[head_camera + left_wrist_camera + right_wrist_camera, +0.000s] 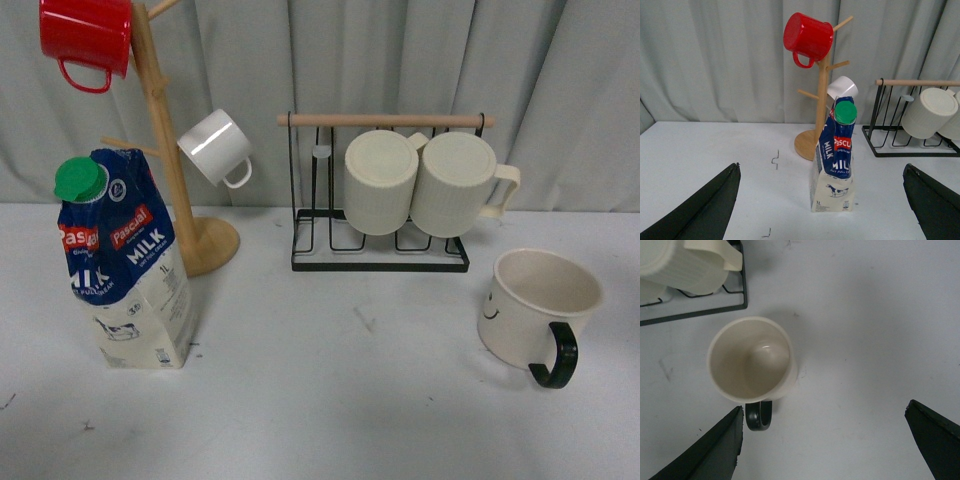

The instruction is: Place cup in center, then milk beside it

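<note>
Plainly, the milk (128, 268) reads "Pascal" — "MILK", "1L"; the cup (525, 318) shows a smiley.

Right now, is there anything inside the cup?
Nothing. The right wrist view looks straight down into the cup: bare cream walls and bottom, with only a faint glint. From the front, its near wall hides the bottom.

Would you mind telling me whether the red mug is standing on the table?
No, the red mug hangs from a top peg of the wooden mug tree.
</note>
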